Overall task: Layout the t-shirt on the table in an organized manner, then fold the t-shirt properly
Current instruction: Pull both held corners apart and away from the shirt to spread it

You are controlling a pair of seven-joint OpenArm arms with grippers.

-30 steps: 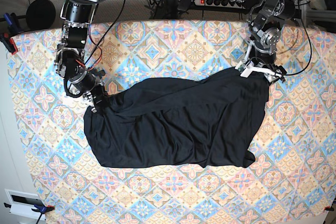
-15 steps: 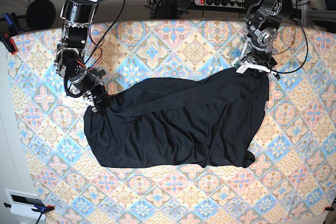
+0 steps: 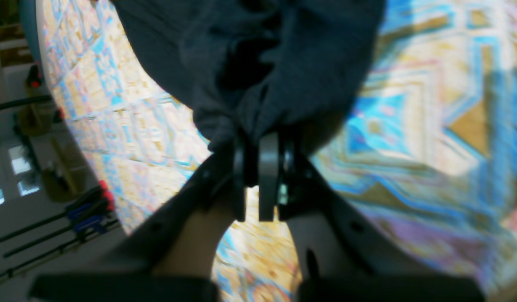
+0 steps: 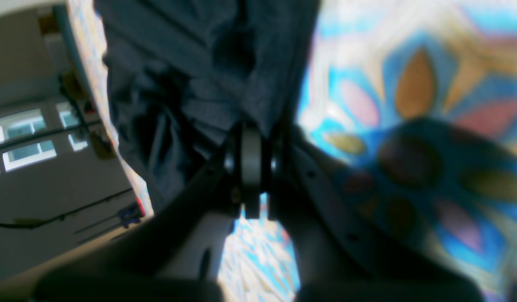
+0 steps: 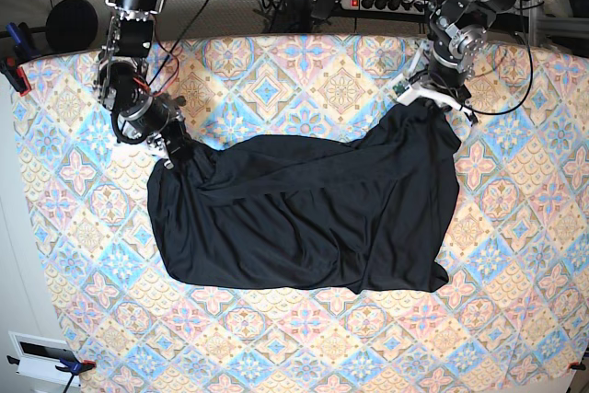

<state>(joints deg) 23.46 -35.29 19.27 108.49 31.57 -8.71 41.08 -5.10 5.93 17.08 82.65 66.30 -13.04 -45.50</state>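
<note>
The black t-shirt (image 5: 304,213) lies rumpled across the middle of the patterned table (image 5: 304,71). My left gripper (image 5: 433,98), on the right of the base view, is shut on the shirt's far right corner. In the left wrist view, fabric (image 3: 275,54) bunches out of the closed left gripper (image 3: 260,142) above the table (image 3: 430,105). My right gripper (image 5: 175,156) is shut on the shirt's far left corner. In the right wrist view, its closed fingers pinch cloth (image 4: 199,63) at the right gripper (image 4: 250,138), with the table (image 4: 409,84) beside it.
A power strip (image 5: 386,2) and cables lie beyond the table's far edge. Clamps (image 5: 14,71) grip the left edge, and a white box (image 5: 41,356) sits off the near left corner. Bare patterned cloth surrounds the shirt on all sides.
My left gripper shut on the shirt's right corner and pulled it toward the far edge. The right gripper drew its corner slightly back too, leaving the shirt's top edge slacker.
</note>
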